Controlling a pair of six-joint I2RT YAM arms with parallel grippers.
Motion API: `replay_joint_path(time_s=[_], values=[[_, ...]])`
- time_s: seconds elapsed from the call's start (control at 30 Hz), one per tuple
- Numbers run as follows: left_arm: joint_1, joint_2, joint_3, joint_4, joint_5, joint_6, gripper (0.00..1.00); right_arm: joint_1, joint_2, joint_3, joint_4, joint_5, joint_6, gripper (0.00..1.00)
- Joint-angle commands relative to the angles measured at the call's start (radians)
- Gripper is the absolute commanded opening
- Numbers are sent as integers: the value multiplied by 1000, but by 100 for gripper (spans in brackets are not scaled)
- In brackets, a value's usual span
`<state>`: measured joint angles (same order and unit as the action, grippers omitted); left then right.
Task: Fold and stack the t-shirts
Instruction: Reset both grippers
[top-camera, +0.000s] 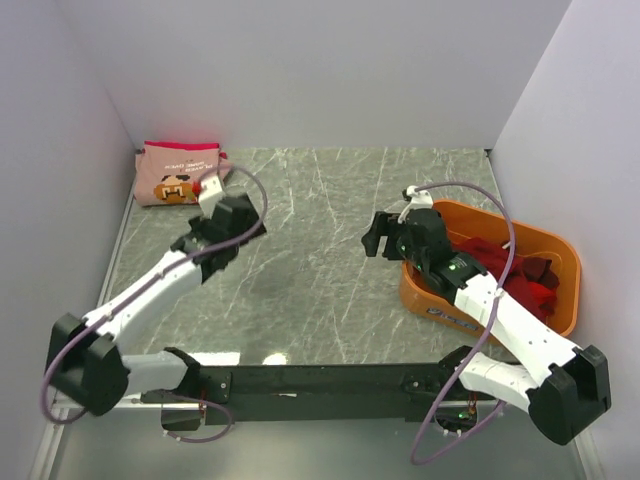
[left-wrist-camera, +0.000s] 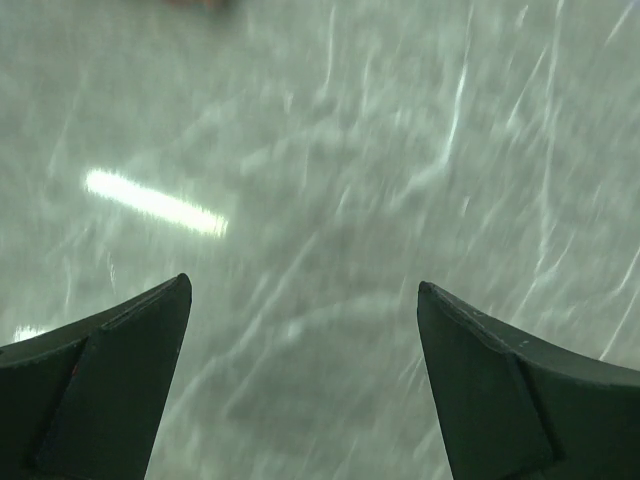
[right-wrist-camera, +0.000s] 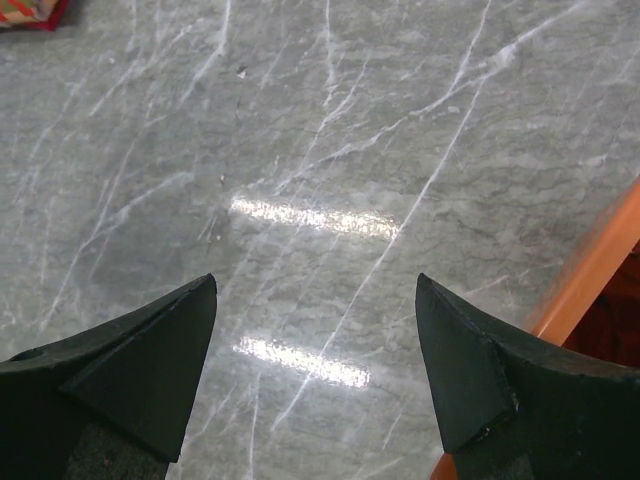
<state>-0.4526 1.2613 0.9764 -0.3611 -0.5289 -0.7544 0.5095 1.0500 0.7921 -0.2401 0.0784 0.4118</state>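
Left gripper (left-wrist-camera: 305, 290) and right gripper (right-wrist-camera: 315, 285) gape empty; red shirts (top-camera: 510, 275) in the tub (top-camera: 425, 300) at 3 o'clock look limp and light, best pinched at an edge.

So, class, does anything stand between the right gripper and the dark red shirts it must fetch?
Only the wall of the orange tub. The open right gripper hangs over the table just left of the tub, and the dark red shirts lie inside it. Nothing covers them from above.
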Motion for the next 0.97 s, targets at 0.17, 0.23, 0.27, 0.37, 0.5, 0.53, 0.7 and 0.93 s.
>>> replay_joint_path(time_s=[0.17,0.23,0.27,0.37,0.5,0.53,0.7,0.93], values=[[-126,-333,-143,-315,-134,-264,99,-6,-105,-60,13,9,50,87],[-127,-396,-197,-337,-114,-301,99,-6,-113,-68,12,11,61,87],[-127,-461,-214,-338,-106,-313,99,-6,-119,-74,12,11,62,87],[-127,-589,-284,-317,-92,-353,99,-6,-120,-77,13,-2,68,87],[-127,-691,-338,-323,-82,-353,99,-5,-117,-76,16,-26,73,87],[-127,-700,-337,-338,-92,-365,99,-6,-114,-79,19,-31,73,87],[-127,-692,-324,-354,-105,-373,99,-5,-104,-94,42,-60,85,87],[-127,-631,-303,-392,-132,-396,99,-6,-114,-96,42,-46,81,87]])
